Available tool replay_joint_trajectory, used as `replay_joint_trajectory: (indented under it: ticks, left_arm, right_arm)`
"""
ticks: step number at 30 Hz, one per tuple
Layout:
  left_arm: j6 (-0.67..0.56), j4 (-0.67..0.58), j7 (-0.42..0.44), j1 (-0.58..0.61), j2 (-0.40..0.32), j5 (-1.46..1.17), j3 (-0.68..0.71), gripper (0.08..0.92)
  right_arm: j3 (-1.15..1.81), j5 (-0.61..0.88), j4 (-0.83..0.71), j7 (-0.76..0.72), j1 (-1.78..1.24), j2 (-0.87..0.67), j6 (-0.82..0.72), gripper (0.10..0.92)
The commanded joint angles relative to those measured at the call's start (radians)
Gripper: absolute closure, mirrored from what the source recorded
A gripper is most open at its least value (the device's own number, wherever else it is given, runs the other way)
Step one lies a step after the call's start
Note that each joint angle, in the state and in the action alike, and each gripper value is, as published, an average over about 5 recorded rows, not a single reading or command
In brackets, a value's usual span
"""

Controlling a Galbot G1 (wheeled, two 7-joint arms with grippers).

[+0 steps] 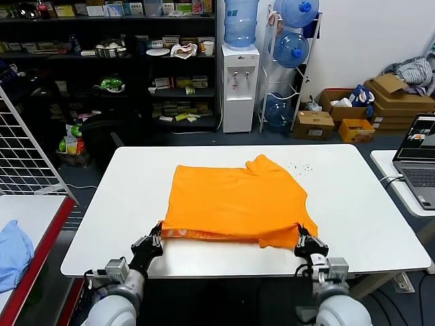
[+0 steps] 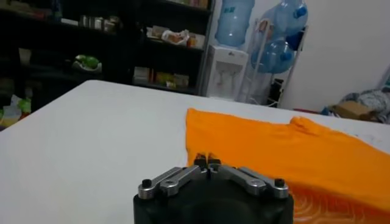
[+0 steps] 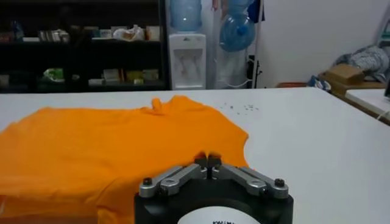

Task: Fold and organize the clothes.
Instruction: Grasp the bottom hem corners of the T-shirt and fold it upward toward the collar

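Note:
An orange T-shirt (image 1: 234, 200) lies on the white table (image 1: 129, 190) with its collar at the right side and a doubled layer along the near edge, which is held up off the table. My left gripper (image 1: 158, 233) sits at the shirt's near left corner, jaws shut on the fabric edge. My right gripper (image 1: 301, 236) is shut the same way on the near right corner. In the left wrist view the shirt (image 2: 274, 146) spreads beyond the closed left gripper (image 2: 207, 161). The right wrist view shows the right gripper (image 3: 208, 159) closed over the shirt (image 3: 109, 140).
A light blue cloth (image 1: 12, 251) lies on a red-edged side table at the left. A laptop (image 1: 418, 159) stands on another table at the right. A wire rack (image 1: 24, 149) leans at the far left. Small dark specks (image 1: 299, 166) dot the table past the shirt.

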Motion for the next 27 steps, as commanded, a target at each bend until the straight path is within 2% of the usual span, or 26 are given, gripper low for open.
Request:
replay_joint_trajectory:
  ticks: [1, 10, 15, 18, 27]
  left_arm:
    - [-0.001, 0.128, -0.016, -0.197, -0.002, -0.032, 0.075, 0.906]
    - [0.015, 0.182, -0.030, -0.259, -0.025, -0.027, 0.120, 0.906]
    - [0.044, 0.177, -0.027, -0.255, -0.022, -0.029, 0.120, 0.895]
    - [0.050, 0.166, -0.028, -0.248, -0.018, -0.029, 0.117, 0.835]
    - [0.082, 0.102, -0.037, -0.193, 0.009, -0.035, 0.099, 0.576]
  right_arm:
    - [-0.042, 0.080, -0.100, 0.037, 0.201, -0.021, -0.051, 0.902]
    - [-0.071, 0.078, -0.133, 0.031, 0.227, -0.008, -0.074, 0.893]
    - [-0.065, 0.064, -0.128, -0.010, 0.214, -0.003, -0.067, 0.776]
    - [-0.060, 0.057, -0.124, -0.030, 0.209, -0.001, -0.049, 0.690]
    - [-0.006, -0.012, -0.092, -0.117, 0.122, -0.035, 0.037, 0.438]
